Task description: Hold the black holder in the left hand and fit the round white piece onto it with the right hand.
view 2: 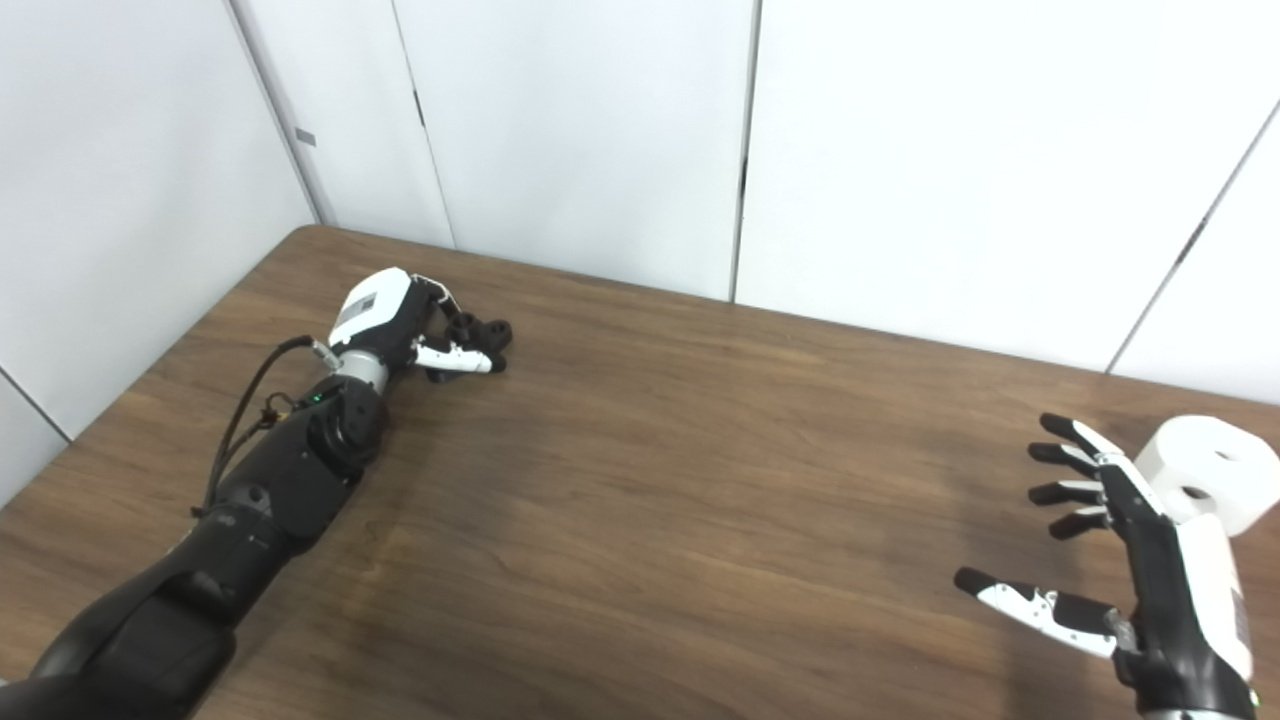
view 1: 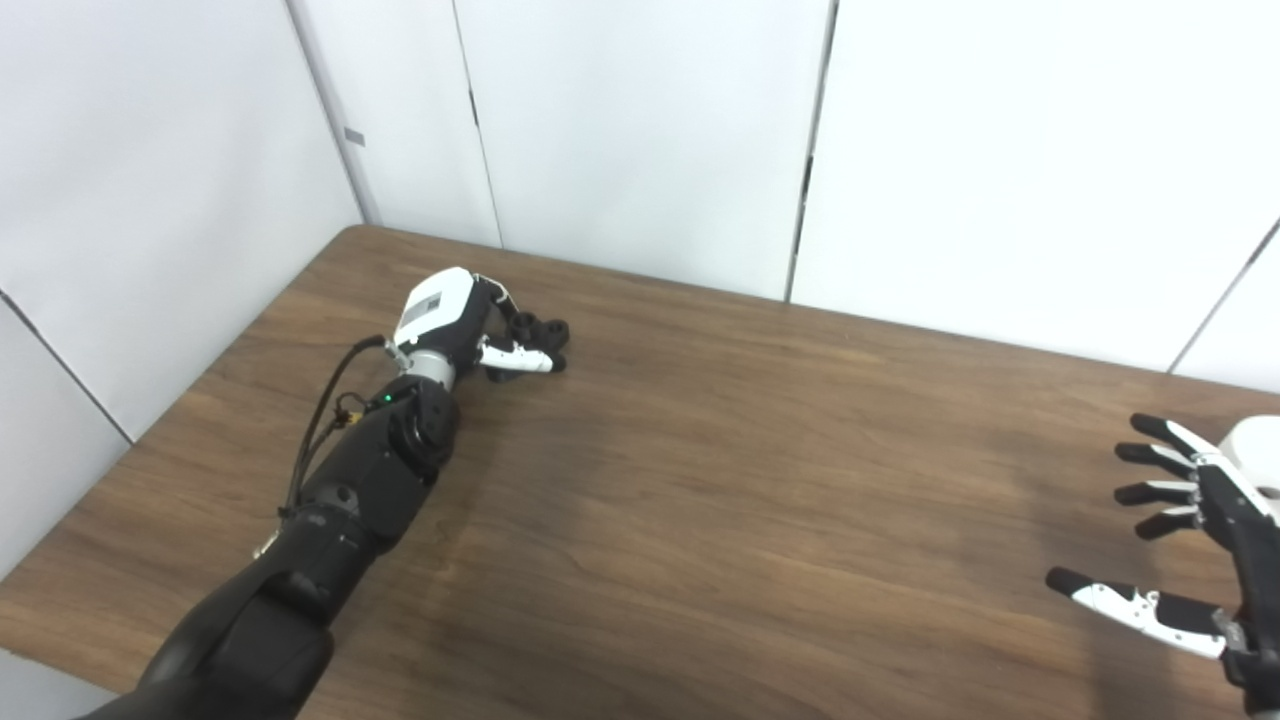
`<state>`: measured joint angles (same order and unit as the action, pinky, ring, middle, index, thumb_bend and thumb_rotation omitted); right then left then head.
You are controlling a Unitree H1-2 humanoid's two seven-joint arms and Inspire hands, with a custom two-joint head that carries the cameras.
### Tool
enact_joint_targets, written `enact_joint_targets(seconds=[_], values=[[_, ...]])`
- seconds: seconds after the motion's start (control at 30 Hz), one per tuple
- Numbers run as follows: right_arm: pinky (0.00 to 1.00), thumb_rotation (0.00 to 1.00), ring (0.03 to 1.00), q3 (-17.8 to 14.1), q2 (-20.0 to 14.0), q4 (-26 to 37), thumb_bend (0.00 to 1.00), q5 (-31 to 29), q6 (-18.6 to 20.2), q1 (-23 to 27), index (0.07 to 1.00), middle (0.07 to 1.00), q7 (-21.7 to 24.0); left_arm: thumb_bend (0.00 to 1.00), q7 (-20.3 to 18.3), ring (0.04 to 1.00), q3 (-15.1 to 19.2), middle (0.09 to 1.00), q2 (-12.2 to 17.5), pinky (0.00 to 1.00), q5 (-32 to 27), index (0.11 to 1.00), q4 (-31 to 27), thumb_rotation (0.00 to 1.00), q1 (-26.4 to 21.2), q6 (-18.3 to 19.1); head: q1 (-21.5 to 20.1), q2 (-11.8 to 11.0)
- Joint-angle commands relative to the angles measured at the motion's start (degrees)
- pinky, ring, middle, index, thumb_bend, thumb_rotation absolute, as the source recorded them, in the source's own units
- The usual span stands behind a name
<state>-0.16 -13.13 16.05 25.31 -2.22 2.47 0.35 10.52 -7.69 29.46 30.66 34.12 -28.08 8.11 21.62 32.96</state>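
Left hand: my left hand (view 2: 400, 322) lay far out on the table (view 2: 650, 500), fingers curled round the holder (view 2: 485, 335); whether they truly gripped it or only rested against it I could not tell
Right hand: my right hand (view 2: 1140, 560) hovered near the right edge, fingers spread wide and grasping nothing
Holder: small, black, lumpy, with rounded knobs at the end that poked out beyond my fingers, sitting on the tabletop at far left
White piece: the white piece (view 2: 1205, 480) stood just behind my right hand, at the table's right side, well apart from the holder
Step in hand: as I judged it, both pickups were only starting and the fitting was not yet begun
Doing it well: I needed the left fingers wrapped low on the holder so its knobbed end stayed free; the right hand had to turn towards the piece and take it by the outer wall, leaving the middle hole clear
Materials: the piece looked smooth, matte, thick-walled and ring-shaped; the holder dull hard plastic; the table dark wood grain with little shine
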Motion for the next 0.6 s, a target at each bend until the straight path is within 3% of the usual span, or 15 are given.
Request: enact_joint_targets(seconds=[0.0,0.13,0.17,0.23,0.4,0.57], values=[[0.48,0.0,0.626,-0.3,-1.0,1.5,0.68,-0.3,-1.2,1.9,0.831,0.751,-0.1,0.87,-0.3,0.801,-0.5,0.72,2.0,0.77,1.3,0.392,-0.9,0.21,-0.5,0.5,-0.1,0.1],[0.49,0.0,0.626,0.0,-0.6,1.4,0.68,0.0,-1.0,2.4,0.829,0.748,-0.2,0.88,-1.5,0.809,-1.2,0.734,2.4,0.75,1.5,0.398,-2.6,0.2,0.8,-1.2,-1.4,0.5],[0.49,0.0,0.624,0.0,-0.5,1.3,0.68,0.0,-1.2,2.5,0.828,0.748,-0.4,0.67,-1.8,0.822,-1.4,0.746,2.4,0.77,1.2,0.445,-3.3,0.12,1.4,-2.0,-1.7,0.6],[0.49,0.0,0.618,0.2,-0.3,1.5,0.68,0.3,-0.8,2.6,0.827,0.745,-0.3,0.56,-2.6,0.832,-2.0,0.764,2.2,0.78,0.6,0.469,-5.1,0.09,2.6,-4.4,-2.1,0.7],[0.5,0.0,0.636,0.2,-0.2,2.7,0.67,0.8,2.2,2.9,0.833,0.758,0.7,0.53,-6.1,0.858,-4.7,0.808,1.4,0.77,0.5,0.481,-12.3,0.07,5.7,-8.2,-3.4,1.2],[0.51,0.0,0.632,0.2,0.0,1.3,0.68,1.4,0.4,3.2,0.823,0.753,-0.6,0.52,-10.6,0.886,-8.2,0.852,-0.1,0.78,1.0,0.485,-21.2,0.07,8.4,-10.1,-5.7,1.9]])
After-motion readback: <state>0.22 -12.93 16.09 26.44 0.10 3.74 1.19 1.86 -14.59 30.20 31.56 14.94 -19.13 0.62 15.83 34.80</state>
